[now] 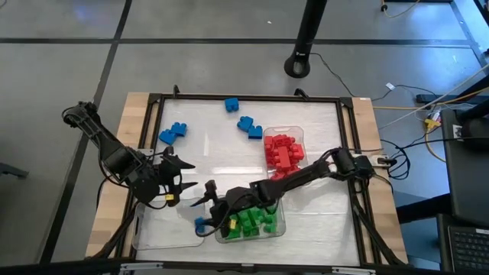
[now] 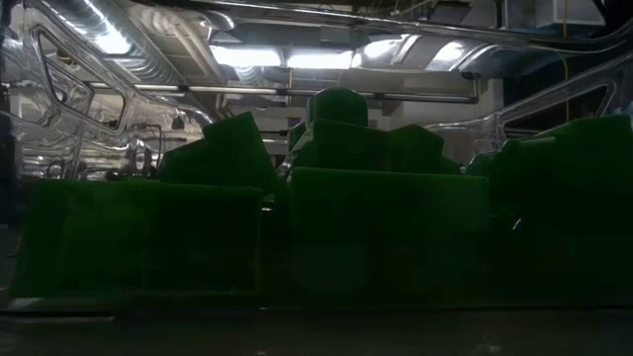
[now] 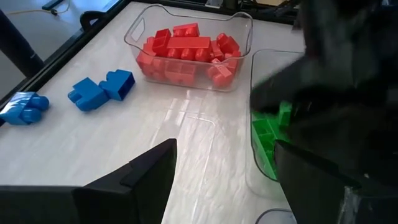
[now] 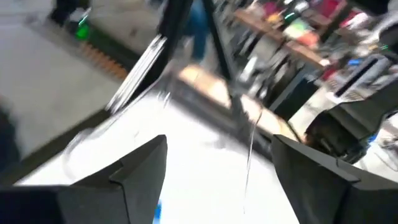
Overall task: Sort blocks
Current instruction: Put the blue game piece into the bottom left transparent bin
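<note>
A: Green blocks fill the tray at lower centre of the high view; red blocks in the tray just above it. Loose blue blocks upper left, more at top centre.

B: Grippers?

A: Right gripper sits at the green tray's left edge, fingers spread, nothing between them; one blue block lies just below it. Left gripper is left of that, fingers apart, empty.

B: Other views?

A: Low view is only green blocks up close, no arms. Left wrist view shows red blocks, three blue ones, and the right arm over the green. Right wrist view is blurred; fingers wide.
</note>
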{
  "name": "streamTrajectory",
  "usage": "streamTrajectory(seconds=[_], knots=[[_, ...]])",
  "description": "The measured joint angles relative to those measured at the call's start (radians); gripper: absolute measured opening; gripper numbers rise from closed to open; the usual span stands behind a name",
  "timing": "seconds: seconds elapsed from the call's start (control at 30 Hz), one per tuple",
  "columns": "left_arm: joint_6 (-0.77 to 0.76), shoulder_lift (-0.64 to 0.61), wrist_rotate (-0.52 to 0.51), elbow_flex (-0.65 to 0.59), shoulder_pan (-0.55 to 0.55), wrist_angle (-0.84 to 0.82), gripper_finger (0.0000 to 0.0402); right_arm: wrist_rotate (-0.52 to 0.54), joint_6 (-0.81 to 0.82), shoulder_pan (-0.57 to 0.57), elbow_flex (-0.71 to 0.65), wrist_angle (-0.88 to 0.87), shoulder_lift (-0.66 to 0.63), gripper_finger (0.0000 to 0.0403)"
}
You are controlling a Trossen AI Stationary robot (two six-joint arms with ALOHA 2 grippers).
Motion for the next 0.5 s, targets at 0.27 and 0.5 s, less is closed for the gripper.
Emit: streamTrajectory(seconds=[0.27, 0.5], knots=[[0.028, 0.000, 0.000, 0.000, 0.033, 0.014, 0.0255, 0.118, -0.067, 0.059, -0.051, -0.538, -0.196, 0.0282], [0.121, 0.058, 0.008, 0.000, 0.185, 0.106, 0.0255, 0.510, 0.111, 0.185, -0.300, -0.670, -0.450, 0.0282]])
